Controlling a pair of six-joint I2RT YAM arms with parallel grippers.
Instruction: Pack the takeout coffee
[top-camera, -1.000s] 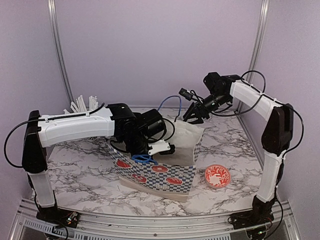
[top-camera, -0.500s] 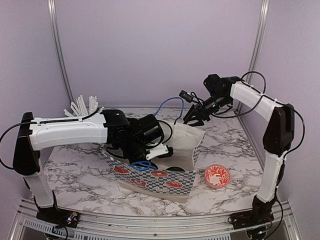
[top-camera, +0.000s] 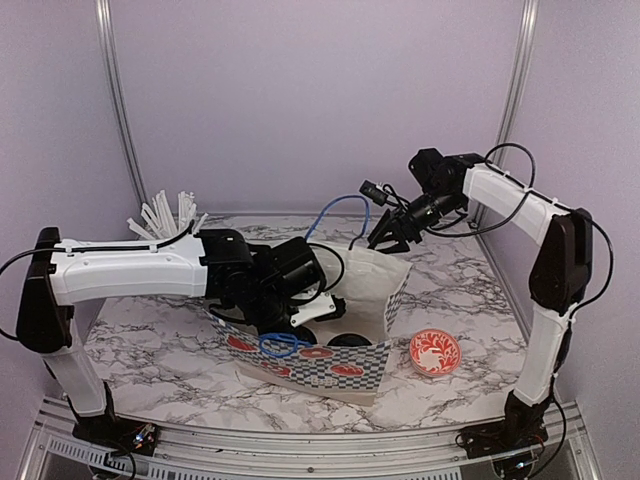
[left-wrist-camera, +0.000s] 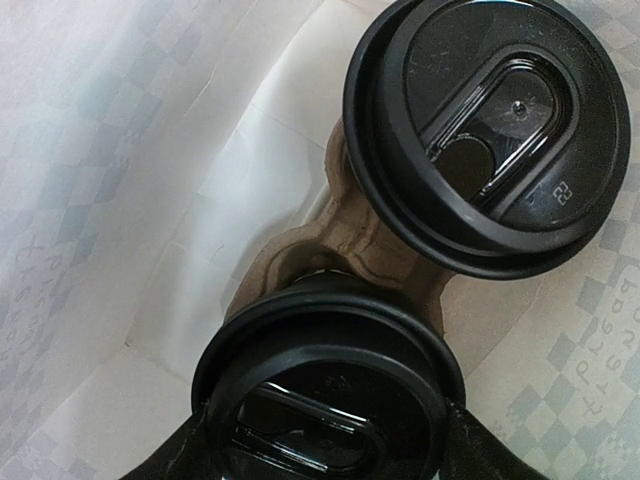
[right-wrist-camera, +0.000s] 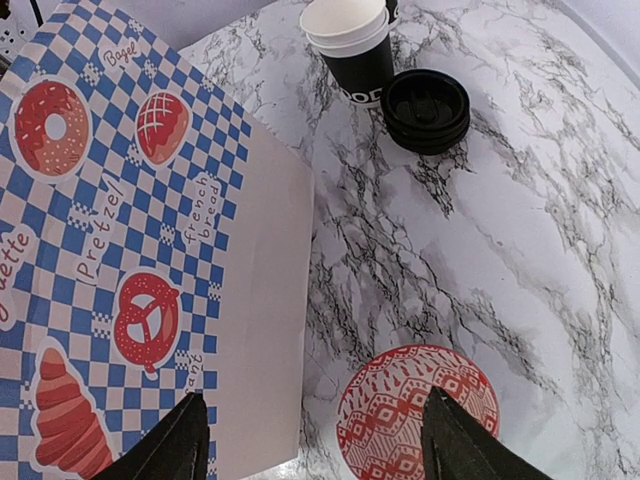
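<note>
The takeout coffee (left-wrist-camera: 487, 130) sits inside the blue-and-white checked paper bag (top-camera: 340, 372), with the left gripper (left-wrist-camera: 330, 412) gripping one cup.
The bag stands mid-table, towards the front edge of the white marble table (top-camera: 150, 340). Inside it, two black paper cups with round black plastic lids share a brown cardboard carrier (left-wrist-camera: 370, 240). The left gripper's fingers (left-wrist-camera: 175, 460), spread wide, press against both sides of the near cup (left-wrist-camera: 330, 385). The far cup (left-wrist-camera: 520, 110) stands just beside it, untouched. The right gripper (right-wrist-camera: 315, 400) hangs above the bag's back right corner, jaws wide apart with nothing between them. A red-and-white patterned bowl (top-camera: 435, 352) lies just beside the bag's right side.
</note>
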